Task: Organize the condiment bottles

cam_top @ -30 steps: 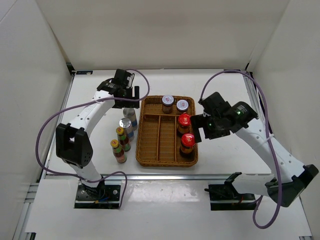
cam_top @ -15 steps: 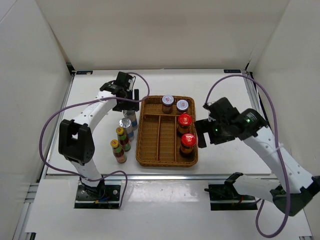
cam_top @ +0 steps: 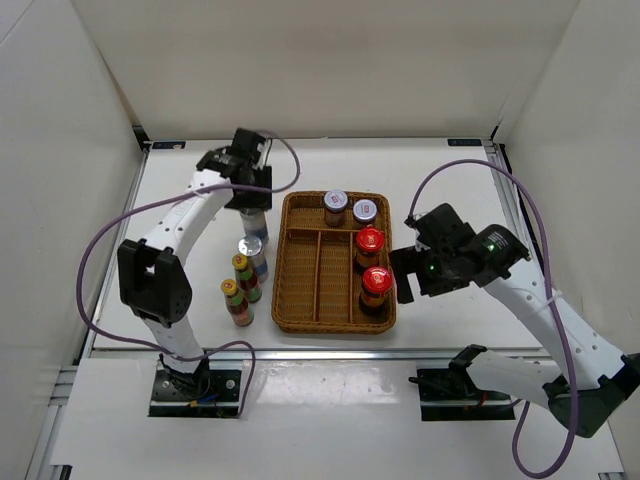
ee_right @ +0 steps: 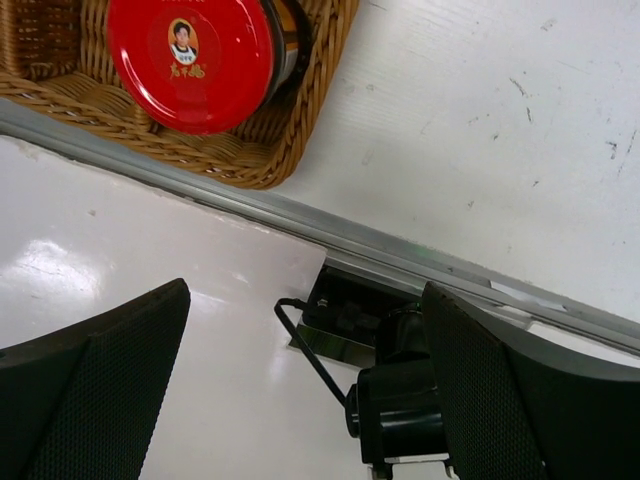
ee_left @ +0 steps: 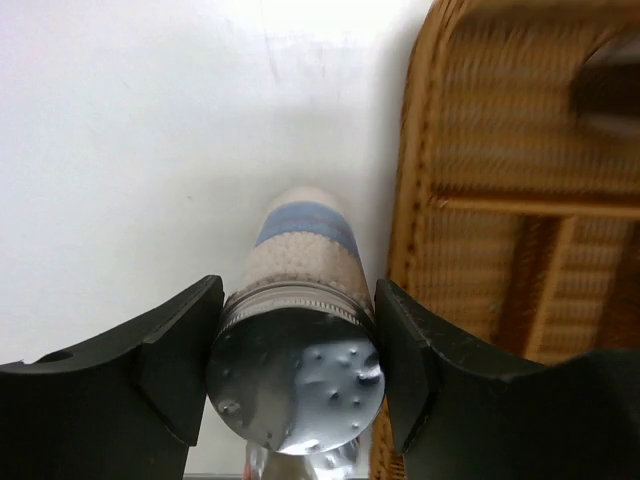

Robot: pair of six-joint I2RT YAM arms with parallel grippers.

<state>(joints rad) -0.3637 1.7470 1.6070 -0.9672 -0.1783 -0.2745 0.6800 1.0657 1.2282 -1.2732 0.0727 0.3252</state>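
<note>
Since the earlier frames the left gripper [ee_left: 297, 310] has barely moved, and the right gripper [ee_right: 305, 290], still beside the tray, has shifted only slightly toward the near side. Left jaws are closed on the silver-topped bottle [ee_left: 303, 245], one finger pressed to each side of its metal lid, with the bottle upright between them. Whether its base is off the table [ee_left: 120, 150] cannot be told from these views. The bottle sits just beside the outer left wall of the wicker tray [ee_left: 480, 150], not yet over it. Right jaws are spread wide with nothing between them (one red-capped jar [ee_right: 190, 60] is seen just beyond the fingers, seated in the tray). Step in hand is judged to be pick-and-transfer of this bottle. Next, a lift clear of the rim, a shift right over one of the two long unfilled compartments, and a straight lowering are called for. Already in the tray are the grey-lidded jars [cam_top: 336, 203] at the back and both red-capped ones at the right. Left outside, near the tray, are the second silver-topped bottle [cam_top: 252, 250] and the yellow-capped bottles [cam_top: 241, 268], so roughly half is judged done.
</note>
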